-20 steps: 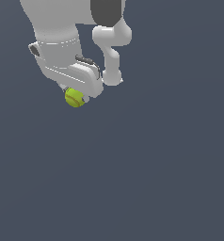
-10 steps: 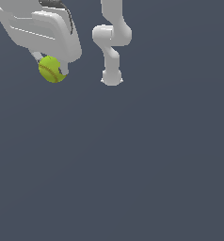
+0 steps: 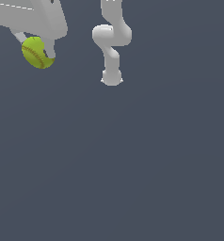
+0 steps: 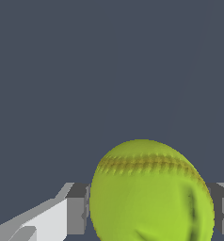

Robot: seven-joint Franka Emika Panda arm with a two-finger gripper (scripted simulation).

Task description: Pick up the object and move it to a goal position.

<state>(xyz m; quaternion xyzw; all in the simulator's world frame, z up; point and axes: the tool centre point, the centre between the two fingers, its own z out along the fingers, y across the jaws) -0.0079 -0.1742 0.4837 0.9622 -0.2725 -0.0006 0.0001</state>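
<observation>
At the exterior view's far left, near the top edge, your gripper [image 3: 37, 49] is clamping the ball [image 3: 36, 52] between its two fingers [image 3: 50, 49]. You are seeing the yellow-green ball with its reddish-brown seam hanging clear above the plain grey floor [image 3: 132, 164]. In the wrist view the ball [image 4: 151, 193] is filling the gap between the fingers [image 4: 76, 214]. Further right, the arm's base [image 3: 111, 77] is standing on the floor.

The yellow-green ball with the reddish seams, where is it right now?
The yellow-green ball with reddish seams is at the exterior view's upper left, held between the fingers of the gripper, to the left of the white arm base.
</observation>
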